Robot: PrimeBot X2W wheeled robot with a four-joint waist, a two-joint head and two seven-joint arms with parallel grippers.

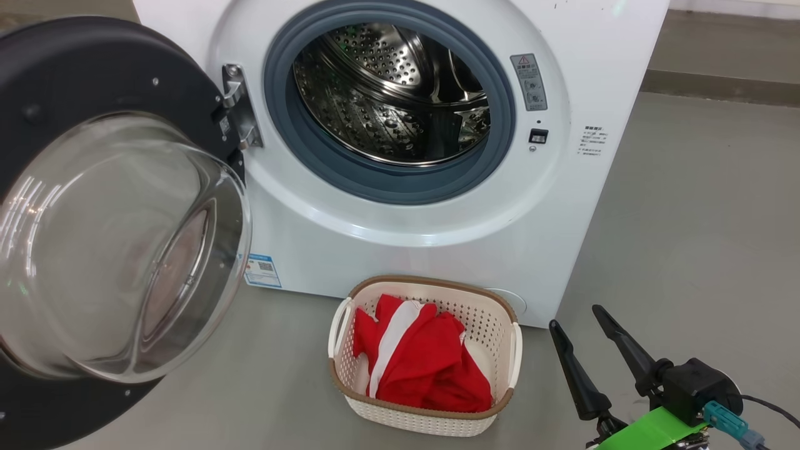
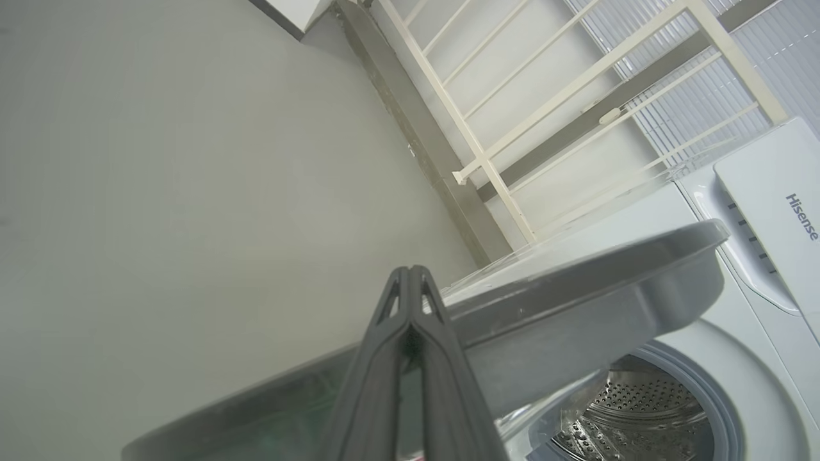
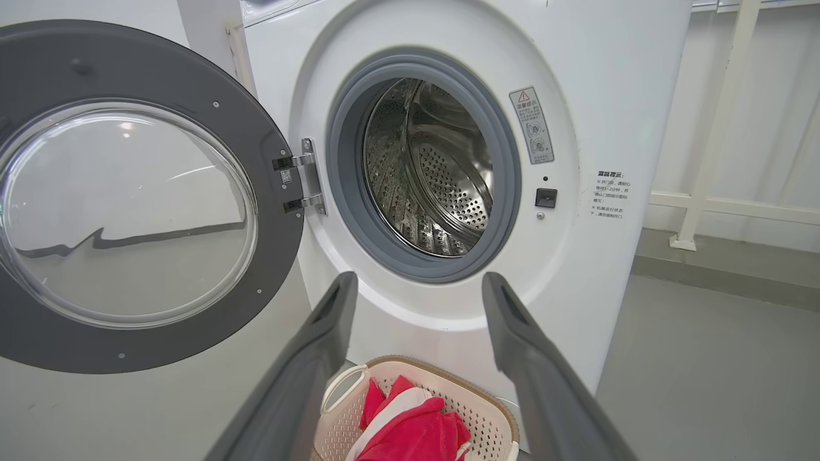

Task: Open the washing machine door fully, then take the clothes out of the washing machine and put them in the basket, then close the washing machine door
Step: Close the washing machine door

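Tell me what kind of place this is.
Probably a laundry corner: a big white front-loading washing machine with its round black-rimmed glass door open, and a cream perforated plastic basket of red clothes on a bare grey floor.

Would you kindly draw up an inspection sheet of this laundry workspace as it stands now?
Surface: grey floor, with the basket standing on it in front of the machine.
Job's things: washing machine door swung wide open; washing machine drum shows bare steel, no fabric seen inside; clothes lie in the basket.
Clutter: nothing seen.
Grippers: left gripper shut, by the door's outer rim, contact unclear; right gripper open, holding nothing, beside the basket.
Cables: dark cable at the right wrist.
Surroundings: cream railing beside the machine.
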